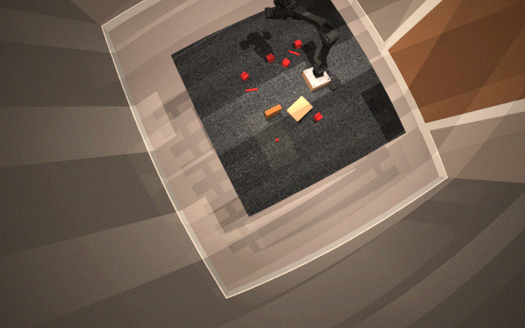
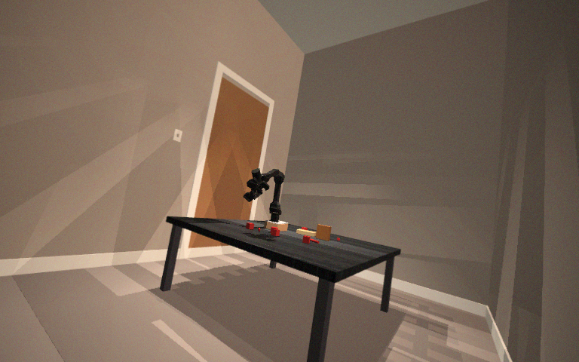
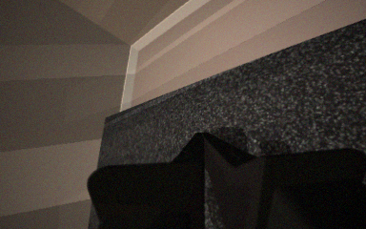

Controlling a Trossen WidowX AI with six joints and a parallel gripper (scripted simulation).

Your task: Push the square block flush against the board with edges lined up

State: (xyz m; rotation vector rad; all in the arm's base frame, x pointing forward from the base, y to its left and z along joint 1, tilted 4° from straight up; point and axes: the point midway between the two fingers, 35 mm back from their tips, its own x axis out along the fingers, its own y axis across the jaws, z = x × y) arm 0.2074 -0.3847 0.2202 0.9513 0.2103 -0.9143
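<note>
The square block (image 1: 273,111) (image 2: 323,231) is orange and stands on edge, its square face showing in the exterior view. The board (image 1: 299,109) (image 2: 305,232) is pale yellow, rectangular and flat. In the top view the block is left of the board, with a narrow dark gap between them. Block and board are not in the wrist view. My gripper (image 1: 267,13) (image 2: 249,197) (image 3: 201,138) is shut and empty. It hangs well above the table's far part, away from both. Its tips are small and dark in the top and exterior views.
The arm's white base (image 1: 314,81) (image 2: 279,226) stands behind the board. Red cubes (image 1: 318,116) (image 1: 244,76) (image 1: 270,57) (image 1: 286,62) (image 1: 297,44) and red sticks (image 1: 251,89) (image 1: 294,52) lie about the dark table (image 1: 247,193) (image 2: 363,260). A small red piece (image 1: 276,139) lies in front of the block.
</note>
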